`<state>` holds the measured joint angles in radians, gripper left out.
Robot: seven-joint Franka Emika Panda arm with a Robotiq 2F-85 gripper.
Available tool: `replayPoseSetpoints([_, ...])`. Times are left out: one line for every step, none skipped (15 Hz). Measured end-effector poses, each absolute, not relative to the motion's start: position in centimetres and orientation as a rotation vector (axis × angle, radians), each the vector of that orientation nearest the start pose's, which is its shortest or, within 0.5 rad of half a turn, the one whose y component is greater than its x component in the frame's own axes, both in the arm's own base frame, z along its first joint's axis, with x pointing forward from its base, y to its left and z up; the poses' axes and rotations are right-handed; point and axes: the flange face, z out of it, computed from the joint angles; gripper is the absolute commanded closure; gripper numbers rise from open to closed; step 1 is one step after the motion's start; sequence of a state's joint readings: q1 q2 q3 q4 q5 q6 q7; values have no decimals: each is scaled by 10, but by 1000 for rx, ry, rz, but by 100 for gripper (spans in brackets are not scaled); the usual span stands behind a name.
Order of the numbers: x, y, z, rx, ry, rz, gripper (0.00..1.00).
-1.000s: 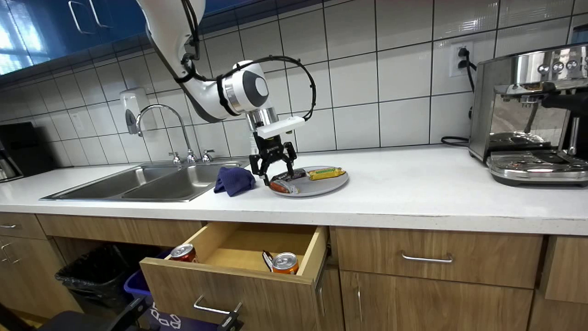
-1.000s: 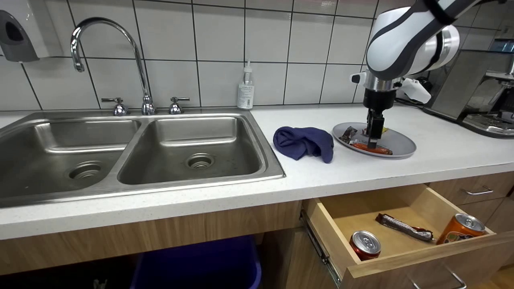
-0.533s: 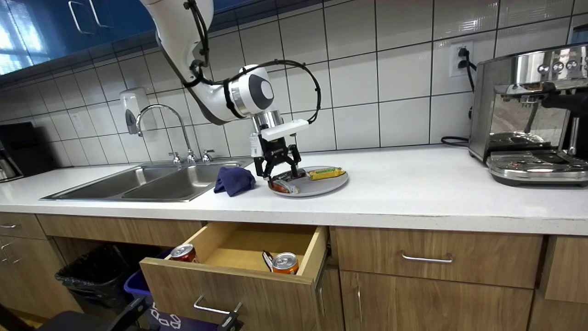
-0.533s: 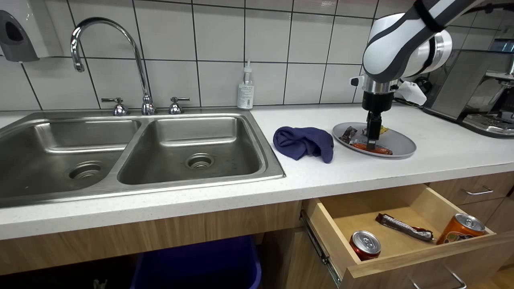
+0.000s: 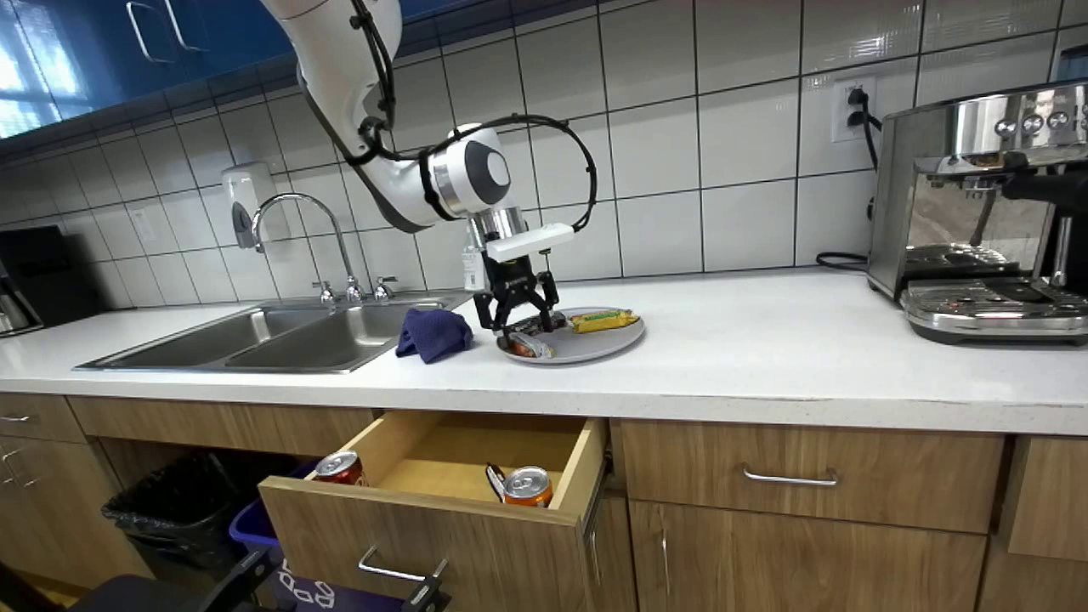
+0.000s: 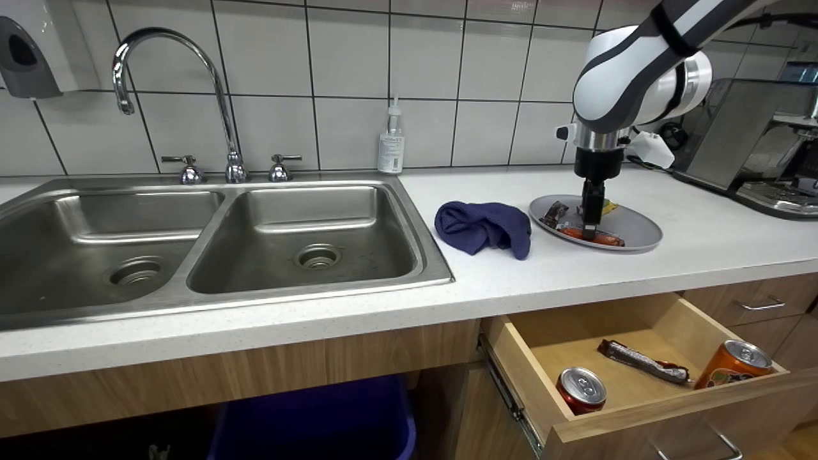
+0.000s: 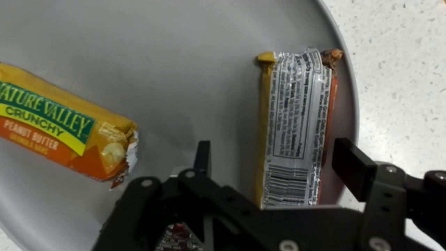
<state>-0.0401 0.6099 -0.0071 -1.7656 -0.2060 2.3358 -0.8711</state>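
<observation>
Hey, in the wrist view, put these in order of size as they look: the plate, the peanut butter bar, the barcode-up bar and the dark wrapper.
1. Plate
2. Peanut butter bar and barcode-up bar: too close to rank, neither shows whole
3. Dark wrapper: only patches show

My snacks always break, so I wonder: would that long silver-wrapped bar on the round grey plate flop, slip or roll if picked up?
The long silver-wrapped bar is probably stiff: its sides run straight. It looks smooth and shiny, so it may be slippery. Its broad flat top suggests it would slide rather than roll.
</observation>
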Motion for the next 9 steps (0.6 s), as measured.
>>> replayPoseSetpoints([658, -34, 215, -2878, -1518, 168, 51])
replayPoseSetpoints([658, -34, 215, -2878, -1518, 169, 58])
replayPoseSetpoints([658, -34, 215, -2877, -1517, 171, 66])
replayPoseSetpoints([658, -34, 215, -2877, -1516, 173, 73])
replayPoseSetpoints([659, -35, 215, -2877, -1516, 175, 80])
replayPoseSetpoints([659, -35, 215, -2877, -1515, 176, 83])
replayPoseSetpoints([659, -35, 216, -2878, -1514, 178, 83])
replayPoseSetpoints([659, -35, 216, -2877, -1512, 181, 83])
replayPoseSetpoints([659, -35, 216, -2877, -1511, 183, 83])
